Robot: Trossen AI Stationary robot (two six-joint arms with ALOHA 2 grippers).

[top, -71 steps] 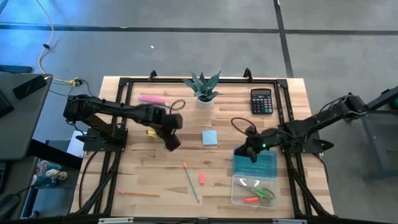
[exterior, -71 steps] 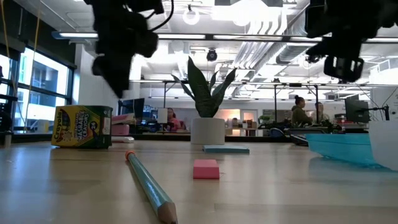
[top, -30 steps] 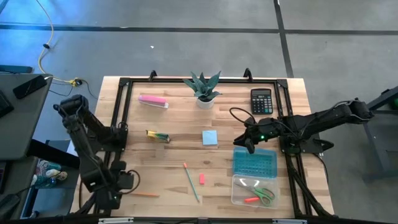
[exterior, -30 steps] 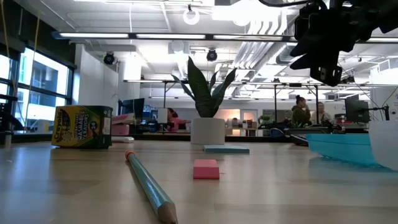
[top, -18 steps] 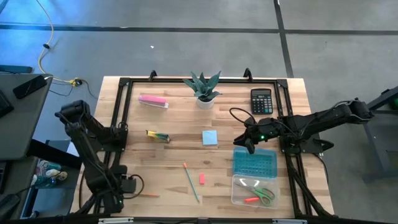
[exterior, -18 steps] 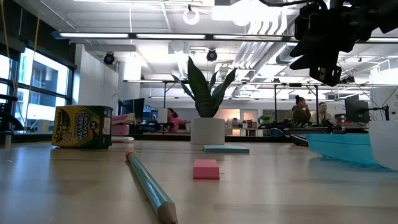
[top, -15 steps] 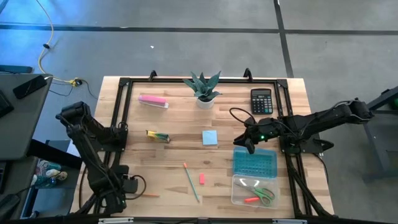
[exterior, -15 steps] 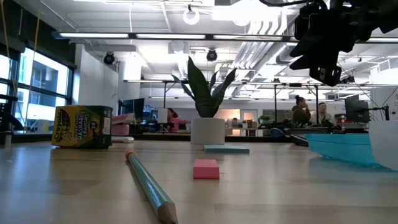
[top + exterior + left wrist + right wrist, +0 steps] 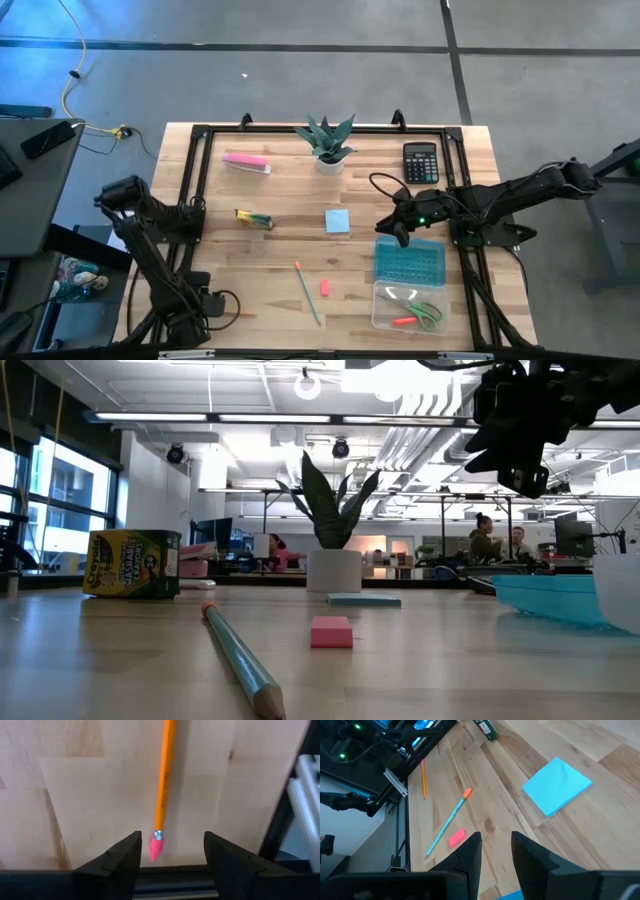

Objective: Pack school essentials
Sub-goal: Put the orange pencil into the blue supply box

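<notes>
Orange pencil (image 9: 165, 775) lies on the wooden counter (image 9: 290, 240) near its front left edge, its pink eraser end between our left gripper (image 9: 170, 852) jaws, which stand wide apart. Next we lower and close on it. Our right gripper (image 9: 495, 847) waits, jaws narrowly apart, empty, above the blue bin (image 9: 408, 262).

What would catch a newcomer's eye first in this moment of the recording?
The left tool, open, hangs low over the eraser end of an orange pencil at the table's front left edge. At the front right, a clear box already holds green-handled scissors, with a blue lid beside it, near the right tool.
</notes>
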